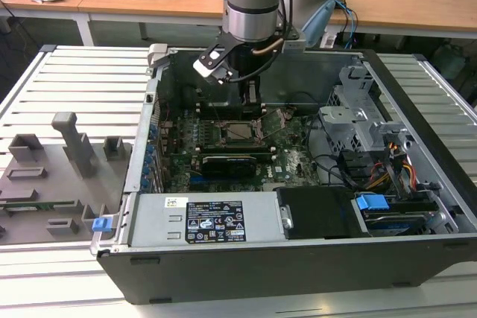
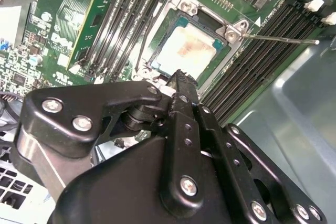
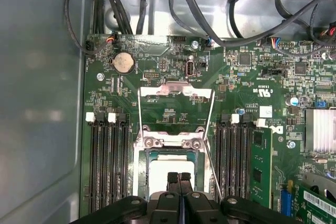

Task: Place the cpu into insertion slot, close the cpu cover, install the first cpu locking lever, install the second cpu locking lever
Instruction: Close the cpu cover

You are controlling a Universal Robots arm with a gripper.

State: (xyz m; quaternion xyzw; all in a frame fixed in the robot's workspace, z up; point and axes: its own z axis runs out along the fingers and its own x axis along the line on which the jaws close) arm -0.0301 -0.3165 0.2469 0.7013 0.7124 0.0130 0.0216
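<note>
**A:** First wrist view: gripper point(image 3: 178, 176) has its fingers pressed together with nothing visible between them. The tips sit over the cpu point(image 3: 157, 176).

**B:** And where's the cpu?

**A:** Lying flat inside the insertion slot point(image 3: 170, 153), pale top up. The tips cover part of it, so I can't tell whether they touch it or hover.

**B:** Cover?

**A:** The cpu cover point(image 3: 176, 89) is raised, not down on the chip. It's hinged along the slot edge opposite the one the gripper reaches in over, and the board shows through its window. From the gripper it lies straight ahead, past the slot, with the hinge line running crosswise to the fingers. The exterior view agrees: the frame tilts up off the slot's edge toward the exterior view's right.

**B:** Levers?

**A:** Second wrist view shows one locking lever point(image 2: 278, 39), a thin wire leaving a slot corner and running out over the memory slots point(image 2: 273, 61). It looks unlatched, my read. I can't separate the other one from the cover's side rails.

**B:** Anything hidden?

**A:** The slot edge under the gripper is behind the finger links in both wrist views, so I can't confirm the cpu is fully seated. In the exterior view the arm doesn't block the slot's back edge.
</note>
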